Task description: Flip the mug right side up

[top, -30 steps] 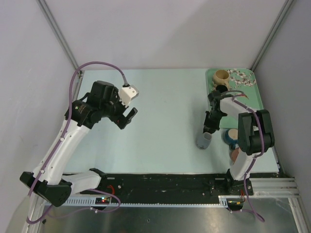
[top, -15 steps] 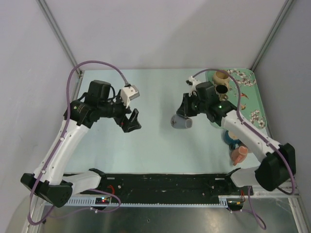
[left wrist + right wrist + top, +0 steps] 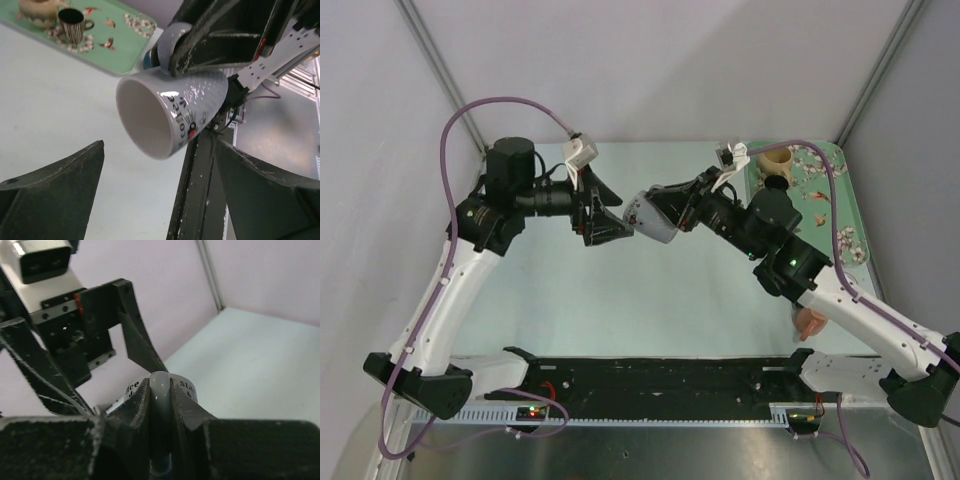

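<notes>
Grey mug [image 3: 650,220] hangs sideways above the bench [image 3: 650,295], its handle pinched by the right end effector [image 3: 674,197]. The left end effector [image 3: 611,212], spread wide, faces its mouth. A floral tray [image 3: 827,205] with a striped cup [image 3: 73,25] sits behind.

Mug [image 3: 188,389] held by its handle, the other arm right in front.
The right gripper [image 3: 159,391] pinched the grey handle [image 3: 159,380] between its two dark fingers [image 3: 140,405]. Black letters showed on the mug's side. Just past it, the left gripper [image 3: 122,387] faced the mug, its black fingers [image 3: 141,346] spread wide. The pale table [image 3: 250,365] lay behind.
</notes>
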### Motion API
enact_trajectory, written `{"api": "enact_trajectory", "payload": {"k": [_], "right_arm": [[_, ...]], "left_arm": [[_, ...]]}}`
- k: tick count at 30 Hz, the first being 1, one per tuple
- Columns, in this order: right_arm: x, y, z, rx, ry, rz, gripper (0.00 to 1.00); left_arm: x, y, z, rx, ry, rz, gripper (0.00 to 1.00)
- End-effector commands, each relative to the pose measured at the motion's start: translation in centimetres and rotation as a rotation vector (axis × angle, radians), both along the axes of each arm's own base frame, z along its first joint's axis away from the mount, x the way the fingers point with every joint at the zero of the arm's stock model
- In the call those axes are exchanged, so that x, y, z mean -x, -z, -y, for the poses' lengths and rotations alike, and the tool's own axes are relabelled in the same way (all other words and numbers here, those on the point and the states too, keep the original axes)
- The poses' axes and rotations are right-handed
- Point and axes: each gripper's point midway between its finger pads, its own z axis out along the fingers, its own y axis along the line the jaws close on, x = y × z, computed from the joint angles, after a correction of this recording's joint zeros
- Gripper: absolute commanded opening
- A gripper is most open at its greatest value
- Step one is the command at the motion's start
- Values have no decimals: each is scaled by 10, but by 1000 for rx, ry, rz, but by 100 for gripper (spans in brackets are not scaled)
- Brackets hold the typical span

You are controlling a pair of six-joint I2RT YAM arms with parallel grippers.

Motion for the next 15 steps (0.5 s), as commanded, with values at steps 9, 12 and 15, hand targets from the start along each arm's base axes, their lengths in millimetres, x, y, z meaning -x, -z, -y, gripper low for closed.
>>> {"api": "enact_trajectory", "payload": {"k": [9, 12, 15], "right_arm": [[19, -81, -2, -260, -8, 175, 0], [19, -84, -4, -274, -14, 186, 0], [19, -82, -12, -274, -31, 187, 0]], "left_arm": [[29, -49, 16, 149, 204, 64, 48], [37, -43, 19, 150, 247, 50, 40], [36, -44, 22, 148, 247, 57, 17]]}}
